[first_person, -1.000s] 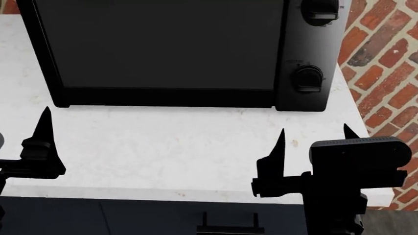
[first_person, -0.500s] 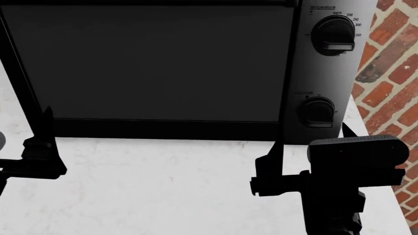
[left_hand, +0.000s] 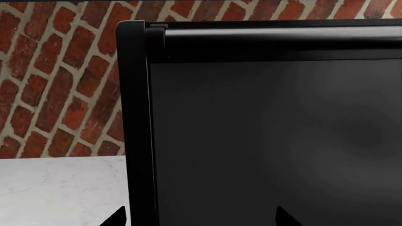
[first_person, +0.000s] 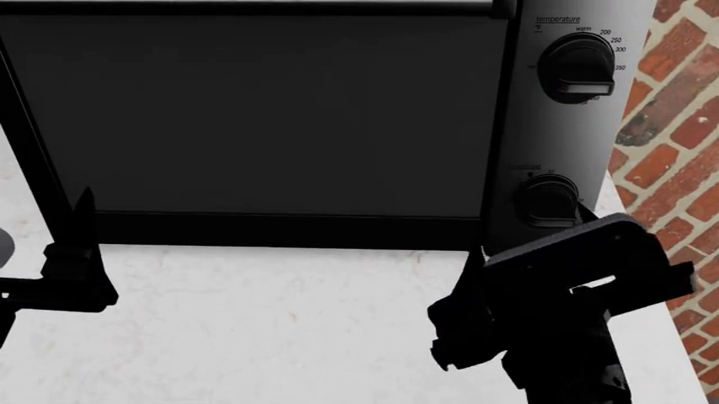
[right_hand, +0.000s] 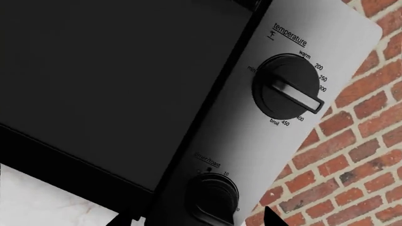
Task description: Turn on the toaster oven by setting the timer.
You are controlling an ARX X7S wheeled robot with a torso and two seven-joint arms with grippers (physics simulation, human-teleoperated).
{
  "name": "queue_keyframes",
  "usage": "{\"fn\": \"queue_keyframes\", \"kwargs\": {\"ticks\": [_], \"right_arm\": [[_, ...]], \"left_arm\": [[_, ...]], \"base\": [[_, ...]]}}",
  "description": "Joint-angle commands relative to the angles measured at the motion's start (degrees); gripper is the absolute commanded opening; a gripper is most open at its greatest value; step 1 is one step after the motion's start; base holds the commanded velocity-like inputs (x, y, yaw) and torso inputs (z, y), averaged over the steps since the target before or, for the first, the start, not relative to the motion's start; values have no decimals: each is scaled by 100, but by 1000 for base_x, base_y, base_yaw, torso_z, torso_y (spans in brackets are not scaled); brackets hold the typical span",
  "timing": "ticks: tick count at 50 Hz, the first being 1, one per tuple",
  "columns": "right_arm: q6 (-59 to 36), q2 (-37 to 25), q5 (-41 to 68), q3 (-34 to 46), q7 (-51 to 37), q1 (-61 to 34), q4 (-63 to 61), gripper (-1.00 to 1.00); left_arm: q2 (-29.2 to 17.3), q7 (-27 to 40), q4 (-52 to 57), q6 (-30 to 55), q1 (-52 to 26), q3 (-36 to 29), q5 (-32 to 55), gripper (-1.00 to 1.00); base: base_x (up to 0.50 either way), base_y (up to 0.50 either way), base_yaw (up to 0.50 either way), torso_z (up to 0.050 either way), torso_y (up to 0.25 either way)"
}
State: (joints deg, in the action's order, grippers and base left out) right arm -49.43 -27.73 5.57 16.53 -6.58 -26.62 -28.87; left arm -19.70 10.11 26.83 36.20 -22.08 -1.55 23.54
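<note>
Two knobs sit on the grey panel at the right end of the toaster oven (first_person: 269,118), which stands on the white worktop (first_person: 258,320) with its dark glass door facing the robot. Below the temperature knob (first_person: 577,67), the timer (first_person: 547,200) shows its raised bar lying level. Just beside the timer, the right tool (first_person: 528,244) is tilted, fingers spread and holding nothing. Left tool (first_person: 81,210) hangs before the door's lower corner; its spread cannot be told.
</note>
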Motion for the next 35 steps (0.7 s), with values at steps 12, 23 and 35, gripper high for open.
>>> {"fn": "queue_keyframes", "kwargs": {"ticks": [12, 23, 35], "right_arm": [[-1249, -1342, -1014, 1948, 526, -900, -162, 100], [-978, -1325, -1255, 2500, 743, -1457, 696, 100], [-727, -1197, -1337, 2720, 840, -1782, 1373, 100]], "left_arm": [[-10, 48, 35, 7, -12, -40, 49, 100], [-25, 70, 28, -50, 31, -13, 61, 100], [-51, 79, -27, -76, -10, -12, 69, 100]], "base": [[0, 0, 0, 0, 0], [0, 0, 0, 0, 0], [0, 0, 0, 0, 0]]}}
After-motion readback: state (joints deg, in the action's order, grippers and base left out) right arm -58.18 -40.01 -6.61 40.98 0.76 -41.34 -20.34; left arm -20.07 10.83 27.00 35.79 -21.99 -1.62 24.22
